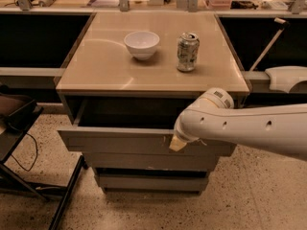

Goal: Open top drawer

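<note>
The top drawer (120, 140) is the widest grey front under the tan cabinet top (100, 71). It stands pulled out, with a dark gap behind its front panel. My white arm reaches in from the right. My gripper (176, 142) is at the drawer's upper front edge, right of centre, with a tan fingertip (177, 143) showing against the panel. Two narrower grey drawer fronts (148, 161) sit below it.
A white bowl (142, 43) and a silver drink can (187, 51) stand on the cabinet top. A dark chair or stand (19, 128) is at the left on the speckled floor. Black counters flank the cabinet, and a cluttered shelf runs behind it.
</note>
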Robot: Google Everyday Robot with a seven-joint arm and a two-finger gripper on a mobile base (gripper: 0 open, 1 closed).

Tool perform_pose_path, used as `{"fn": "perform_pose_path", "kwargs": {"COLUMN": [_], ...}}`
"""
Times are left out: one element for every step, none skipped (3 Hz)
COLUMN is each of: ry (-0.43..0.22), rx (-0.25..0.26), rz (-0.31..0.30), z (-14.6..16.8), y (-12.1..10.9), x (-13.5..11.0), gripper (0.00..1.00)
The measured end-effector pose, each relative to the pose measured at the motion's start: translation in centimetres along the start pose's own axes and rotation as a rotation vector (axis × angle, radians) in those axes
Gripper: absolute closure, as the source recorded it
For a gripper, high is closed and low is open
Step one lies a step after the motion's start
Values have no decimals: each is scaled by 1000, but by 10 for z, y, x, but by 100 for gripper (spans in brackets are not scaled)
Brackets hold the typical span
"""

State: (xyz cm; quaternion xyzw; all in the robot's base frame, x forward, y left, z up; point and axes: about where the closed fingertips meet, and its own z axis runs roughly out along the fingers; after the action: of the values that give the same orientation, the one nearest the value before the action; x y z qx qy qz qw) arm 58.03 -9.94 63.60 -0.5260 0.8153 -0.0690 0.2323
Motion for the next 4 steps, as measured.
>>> {"fn": "perform_pose_path", "kwargs": {"ry": [-4,-41,-41,-29], "rx": [26,50,50,54], "rz": [15,-19,-19,-56], "z": [-4,-13,-13,-14], "y": [6,18,18,23], "x": [5,-1,-1,-3], "gripper": [100,100,100,100]}}
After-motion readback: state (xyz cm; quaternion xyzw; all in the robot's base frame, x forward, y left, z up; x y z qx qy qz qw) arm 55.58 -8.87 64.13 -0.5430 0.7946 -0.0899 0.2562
